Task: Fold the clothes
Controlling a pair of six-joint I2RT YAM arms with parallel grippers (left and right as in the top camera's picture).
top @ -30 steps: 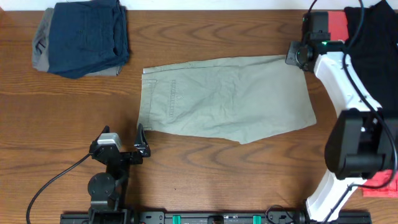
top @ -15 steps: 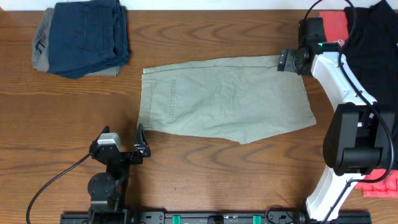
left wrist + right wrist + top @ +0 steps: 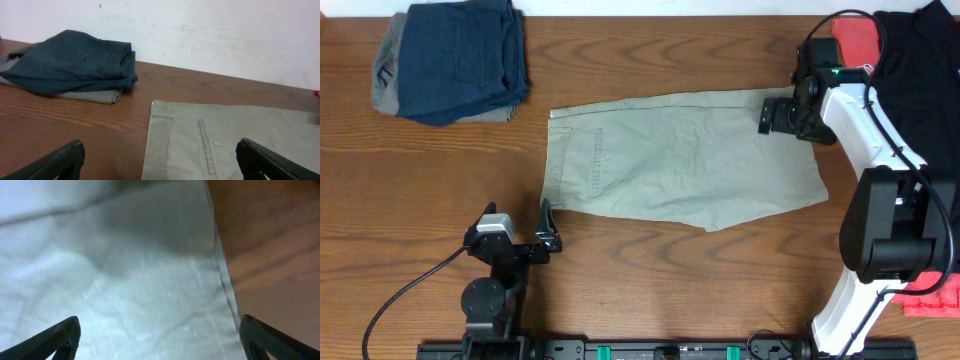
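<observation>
from overhead the shorts [image 3: 680, 160] lie flat in the middle of the bench [image 3: 720, 285], waistband toward the left edge. my right gripper [image 3: 772, 113] hangs over their far right corner, the arm [image 3: 868, 135] reaching in from the right edge. its own camera shows only blurred pale cloth, a hem against wood, and fingers [image 3: 60, 337] spread wide. my left gripper [image 3: 548, 222] sits well above the table by the near edge, also spread. its camera faces the waistband and the navy pile [image 3: 75, 60] at the far left corner.

Wrinkled pale cotton shorts [image 3: 125, 280] fill most of the view, with brown wooden table [image 3: 272, 235] at upper right. The black fingertips [image 3: 50, 339] of the right gripper [image 3: 160, 342] stand wide apart.
</observation>
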